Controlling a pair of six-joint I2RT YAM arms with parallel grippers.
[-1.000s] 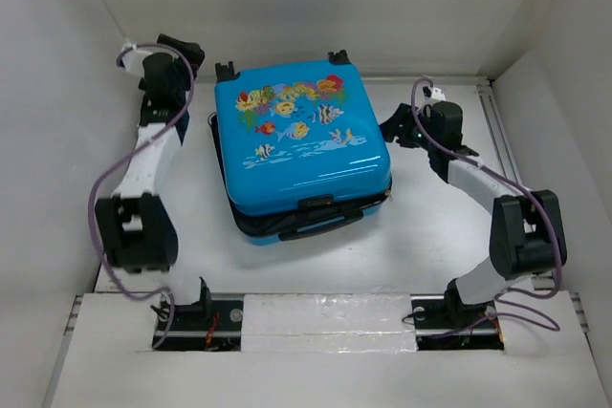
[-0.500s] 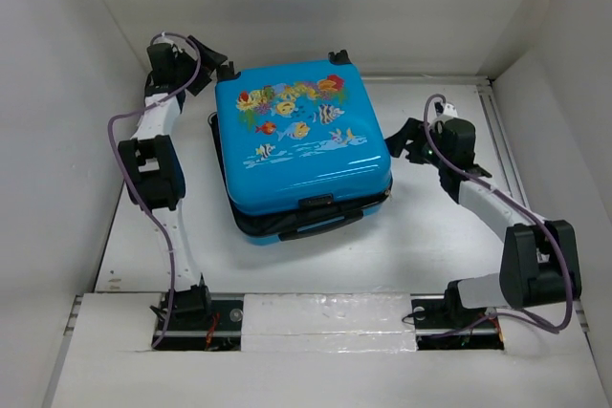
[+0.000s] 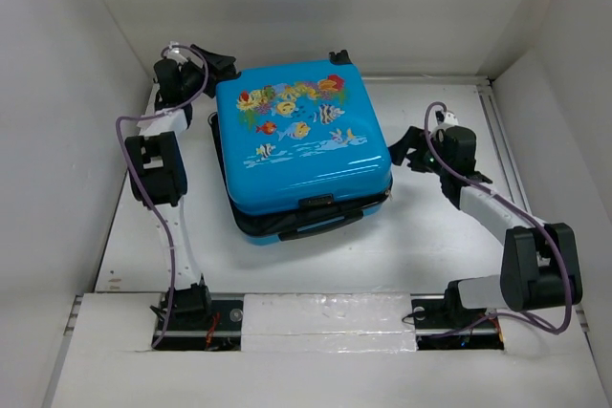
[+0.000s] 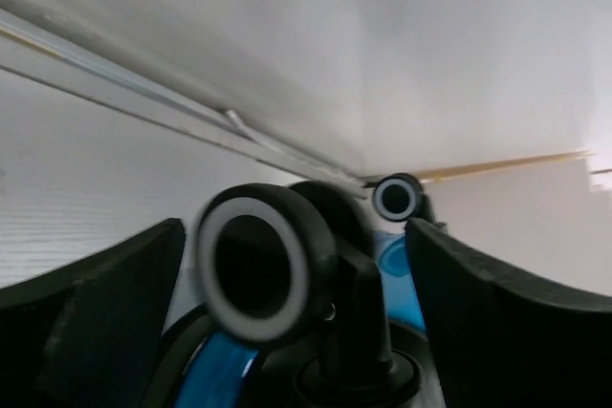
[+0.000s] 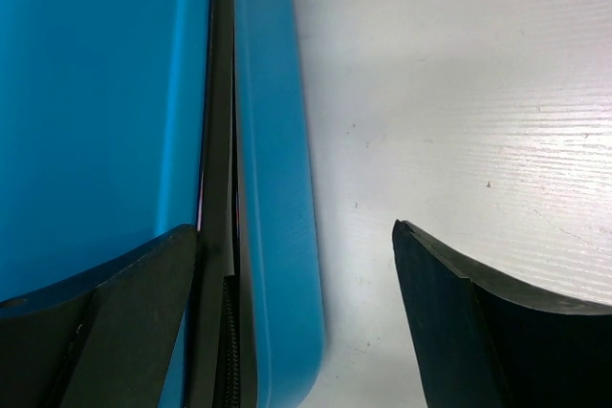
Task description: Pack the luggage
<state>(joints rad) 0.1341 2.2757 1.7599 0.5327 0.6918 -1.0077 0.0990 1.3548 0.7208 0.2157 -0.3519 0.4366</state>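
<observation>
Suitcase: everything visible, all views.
The suitcase is a glossy bright blue hard shell with fish-and-coral print, lying flat on the white table, print up. Black wheels face the far wall, the black handle the arms. Lid down, unzipped: a dark gap splits the shells. The open left end effector straddles a wheel; the open right end effector sits at its right edge.

The left gripper (image 3: 219, 59) was hemmed in between the back wall (image 3: 316, 7) and the luggage (image 3: 301, 145), with a wheel (image 4: 258, 265) lodged between its spread jaws. Bare desk (image 3: 421, 226) was found open around the right gripper (image 3: 401, 150).
</observation>
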